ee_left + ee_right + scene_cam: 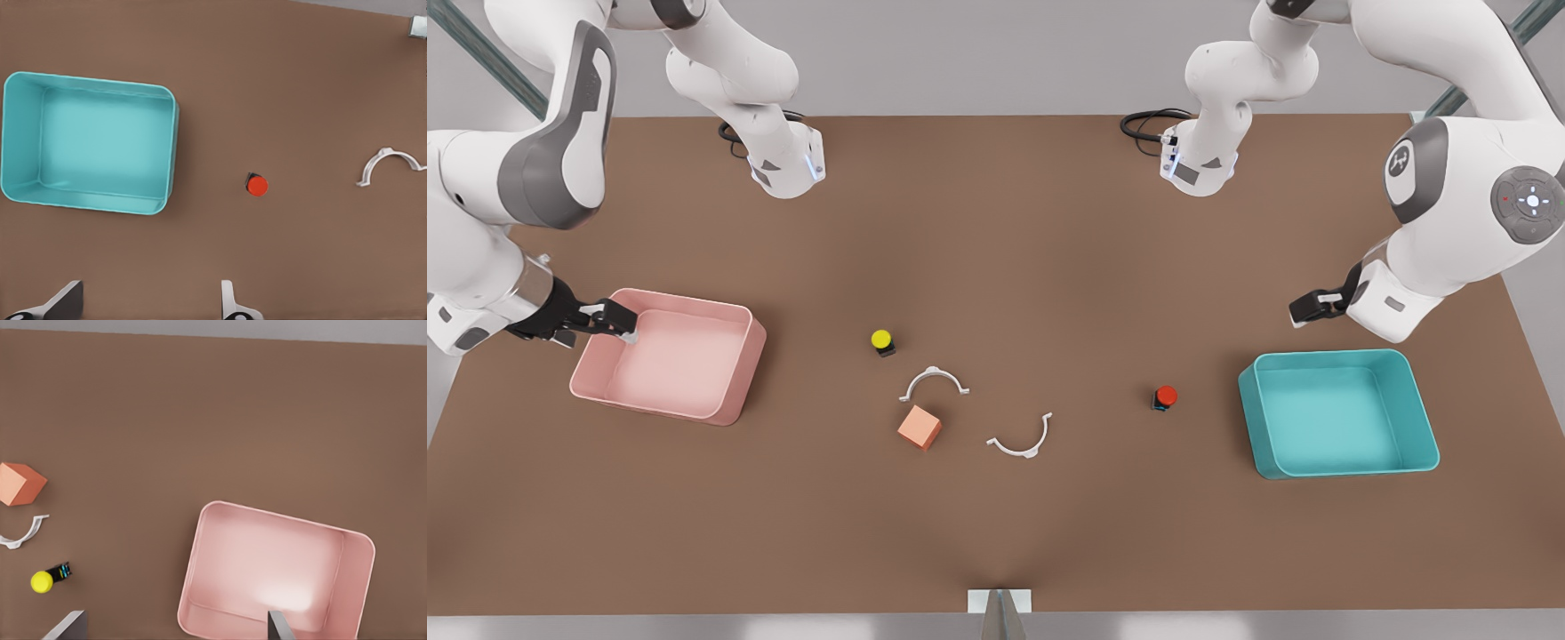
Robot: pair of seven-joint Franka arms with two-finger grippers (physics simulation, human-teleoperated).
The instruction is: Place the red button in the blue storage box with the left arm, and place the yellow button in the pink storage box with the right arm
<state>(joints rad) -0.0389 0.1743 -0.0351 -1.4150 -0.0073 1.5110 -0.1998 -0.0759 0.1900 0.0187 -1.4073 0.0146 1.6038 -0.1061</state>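
I judge the reach has not begun. Starting from the salmon cube: yellow button just behind, red button toward the blue storage box. Left gripper hovers there, right gripper at the pink storage box — both spread, empty. Next: descend squarely.

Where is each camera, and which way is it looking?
Front view: high above the table, looking down; both arms show, right gripper over the pink storage box, left gripper near the blue storage box.
Left wrist view: on the left arm, looking down at the blue storage box and red button; its open fingertips show.
Right wrist view: on the right arm, looking down at the pink storage box and yellow button; its open fingertips show.
Shared: the front view also shows the red button and yellow button.
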